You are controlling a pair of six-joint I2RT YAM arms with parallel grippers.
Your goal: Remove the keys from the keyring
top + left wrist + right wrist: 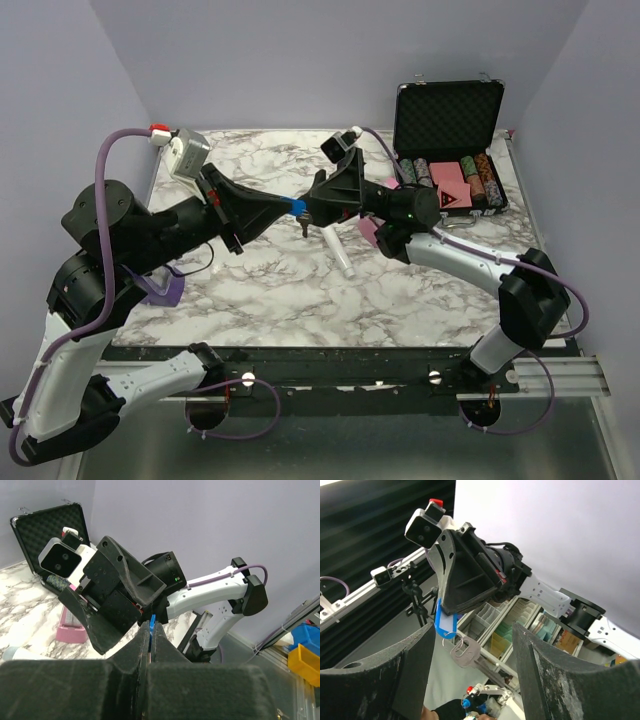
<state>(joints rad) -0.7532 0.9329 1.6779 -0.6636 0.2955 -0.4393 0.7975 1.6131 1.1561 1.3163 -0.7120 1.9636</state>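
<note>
My left gripper is held above the middle of the table, shut on a blue plastic tag. The left wrist view shows the tag's edge pinched between the shut fingertips. In the right wrist view the blue tag carries a thin silver keyring, and a silver key hangs from it. The key also shows in the top view, dangling above the table. My right gripper is open, its fingers standing on either side of the key without touching it.
An open black case with poker chips stands at the back right. A white-and-grey microphone lies on the marble under the grippers, next to a pink block. A purple piece lies at the left edge.
</note>
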